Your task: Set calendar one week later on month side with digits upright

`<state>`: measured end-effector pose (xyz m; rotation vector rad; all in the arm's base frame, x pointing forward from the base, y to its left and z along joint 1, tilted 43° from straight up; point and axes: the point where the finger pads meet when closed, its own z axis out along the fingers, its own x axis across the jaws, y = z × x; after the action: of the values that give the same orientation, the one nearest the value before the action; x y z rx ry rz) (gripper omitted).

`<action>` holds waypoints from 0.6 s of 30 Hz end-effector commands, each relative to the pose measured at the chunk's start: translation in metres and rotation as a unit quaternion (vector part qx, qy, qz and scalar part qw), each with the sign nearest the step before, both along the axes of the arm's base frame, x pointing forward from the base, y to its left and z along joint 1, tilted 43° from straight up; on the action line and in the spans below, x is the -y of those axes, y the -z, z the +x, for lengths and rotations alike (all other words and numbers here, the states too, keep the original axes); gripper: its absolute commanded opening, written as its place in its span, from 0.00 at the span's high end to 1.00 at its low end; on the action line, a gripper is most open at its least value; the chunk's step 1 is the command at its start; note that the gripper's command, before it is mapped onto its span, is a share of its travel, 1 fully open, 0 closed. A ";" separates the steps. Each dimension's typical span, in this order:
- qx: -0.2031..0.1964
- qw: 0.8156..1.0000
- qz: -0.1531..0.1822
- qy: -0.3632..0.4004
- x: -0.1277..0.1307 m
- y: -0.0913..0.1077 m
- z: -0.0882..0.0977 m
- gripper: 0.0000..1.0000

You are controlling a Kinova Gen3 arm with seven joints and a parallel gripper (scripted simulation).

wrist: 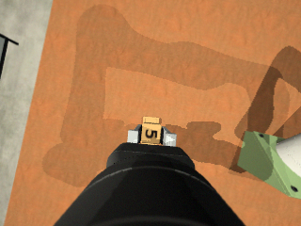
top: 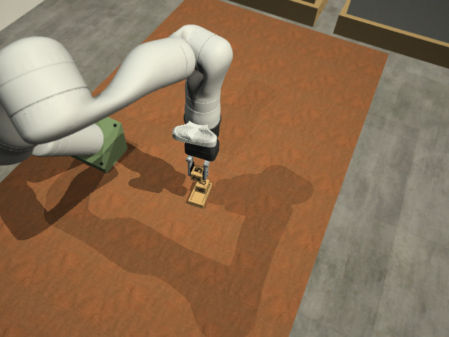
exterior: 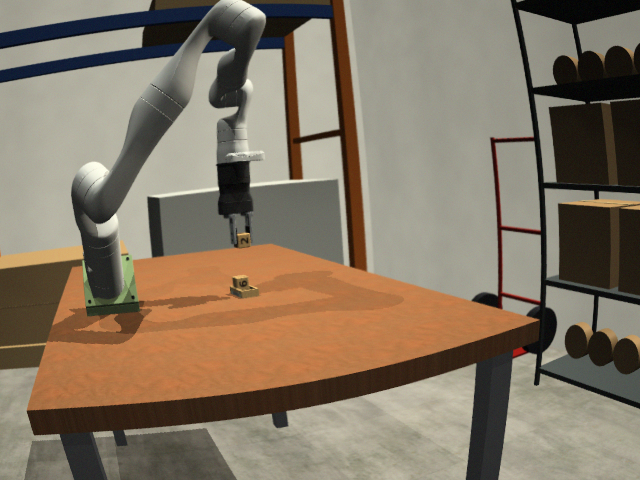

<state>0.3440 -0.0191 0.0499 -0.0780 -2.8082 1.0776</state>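
Observation:
My gripper [top: 197, 173] is shut on a small wooden number cube [top: 197, 174] and holds it well above the table. The cube shows a 5 on top [wrist: 150, 133] and a 2 on its side [exterior: 243, 239]. The wooden tray [top: 198, 196] lies flat on the table below, also seen in the exterior view [exterior: 244, 291]. The other cube [exterior: 239, 281] stands in the tray's left half with a 6 or 9 on its side; the other half of the tray is empty. The month's name is too small to read.
The arm's green base [top: 104, 147] stands left of the tray. Wooden-edged bins [top: 395, 29] lie beyond the table's far edge. A shelf rack with boxes [exterior: 589, 191] stands to the right.

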 end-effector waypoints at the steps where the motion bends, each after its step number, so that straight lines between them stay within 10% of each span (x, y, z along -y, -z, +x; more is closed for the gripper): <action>1: 0.001 1.000 0.000 0.000 -0.001 0.000 0.000 0.43; 18: 0.020 1.000 -0.006 0.023 0.000 -0.001 -0.002 0.43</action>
<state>0.3415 -0.0203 0.0501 -0.1582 -2.8165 1.0910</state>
